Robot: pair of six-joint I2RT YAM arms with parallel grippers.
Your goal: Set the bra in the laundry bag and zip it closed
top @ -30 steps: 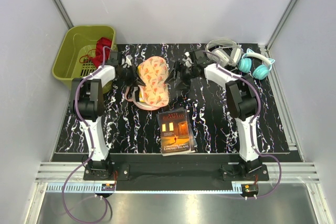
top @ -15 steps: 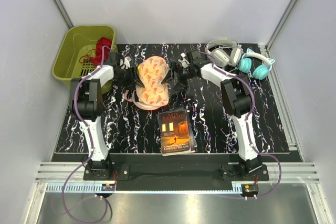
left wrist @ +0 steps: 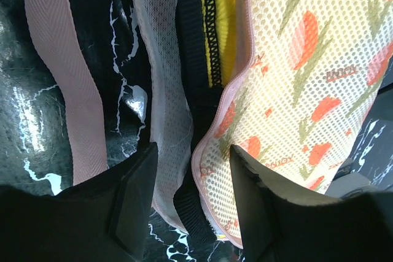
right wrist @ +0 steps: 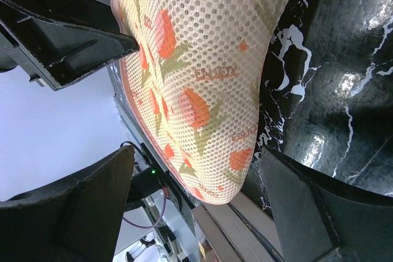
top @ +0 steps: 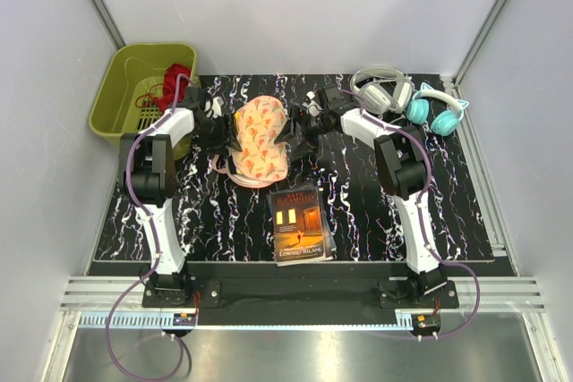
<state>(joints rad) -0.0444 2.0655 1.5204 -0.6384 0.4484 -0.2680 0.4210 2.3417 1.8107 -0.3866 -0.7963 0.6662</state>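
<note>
laundry bag [top: 261,136] lies near desk [top: 376,212] far edge, left of centre, side seam gaping. bra [left wrist: 224,23] inside, yellow showing in gap. left claw [left wrist: 193,151] open, jaws astride bag rim. right claw [right wrist: 196,151] open wide, astride bag's opposite end.

- The tabletop [top: 376,212] was black with white veining.
- The laundry bag [top: 261,136] lay at rear centre.
- A book [top: 301,224] lay just nearer.
- White headphones [top: 383,89] and teal headphones [top: 436,110] sat rear right.
- A green basket [top: 143,87] possibly overlapped the rear-left corner.
</note>
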